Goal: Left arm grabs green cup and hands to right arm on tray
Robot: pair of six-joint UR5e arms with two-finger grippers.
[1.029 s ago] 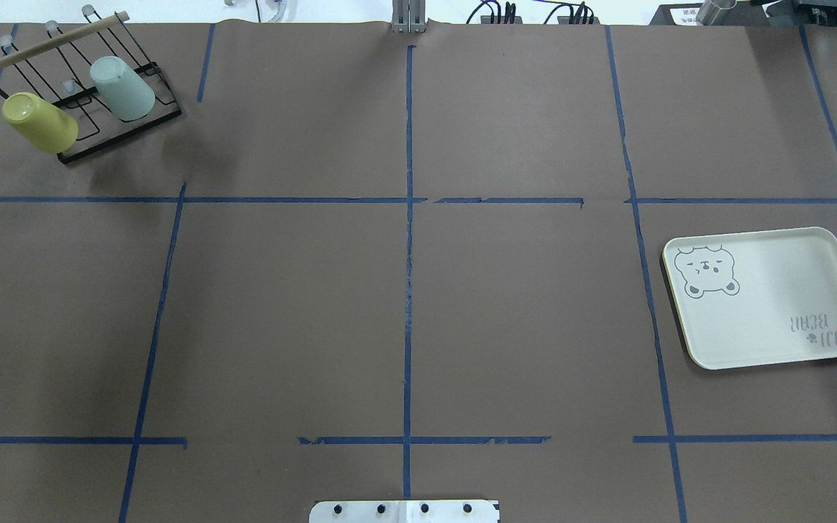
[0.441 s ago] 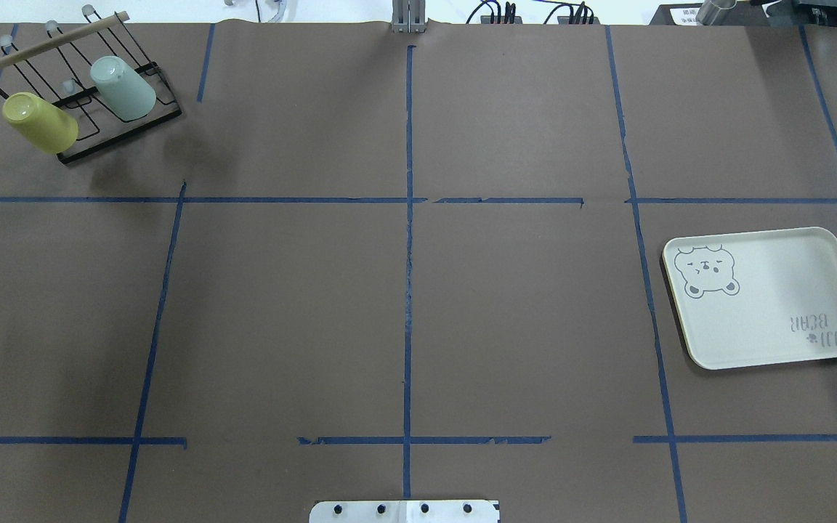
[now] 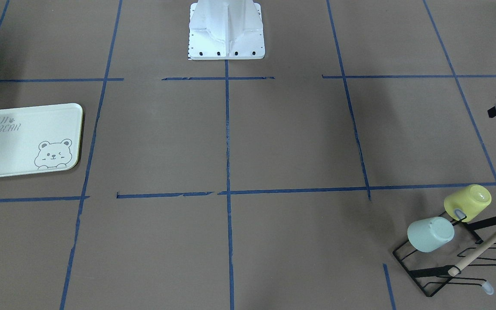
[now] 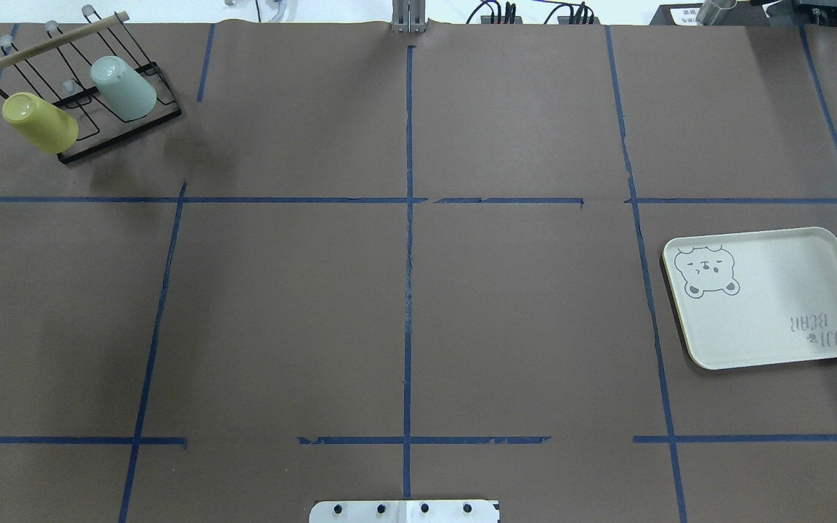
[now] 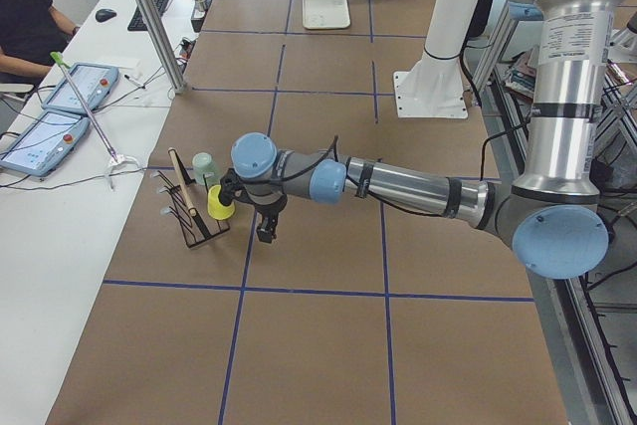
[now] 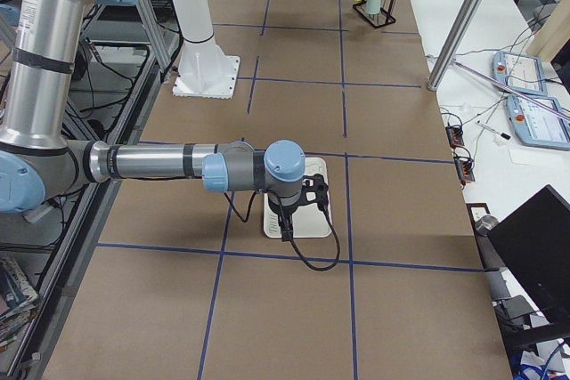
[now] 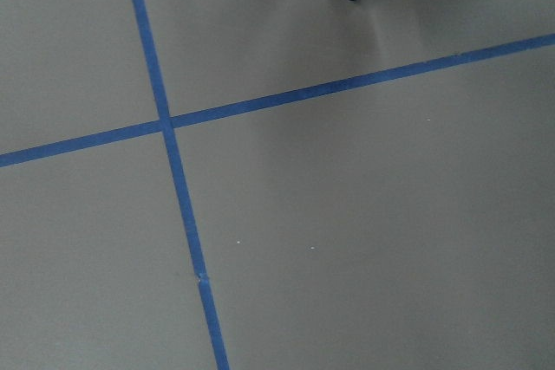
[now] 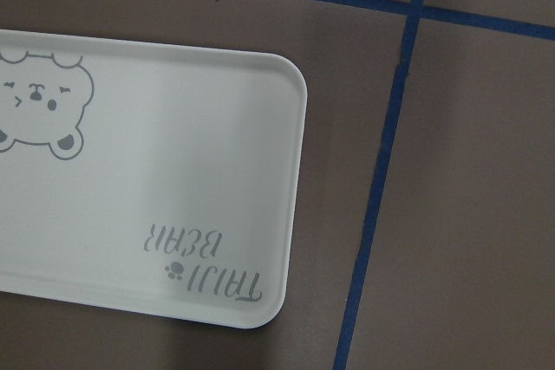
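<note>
My green cup (image 4: 122, 88) sits bottom-up on the rack (image 4: 48, 43) at ten o'clock on the desk (image 4: 280, 305), and the tray (image 4: 767, 327) lies at three. My left tool (image 5: 266, 234) and right tool (image 6: 285, 229) are both wide open.

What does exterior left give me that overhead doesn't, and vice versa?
Only exterior left: the left arm, with the left gripper near the rack; it is wide open. Only overhead: the tray's bear drawing and lettering, clearly readable. Both: the green cup and the yellow-green cup on the rack, and the tray.
</note>
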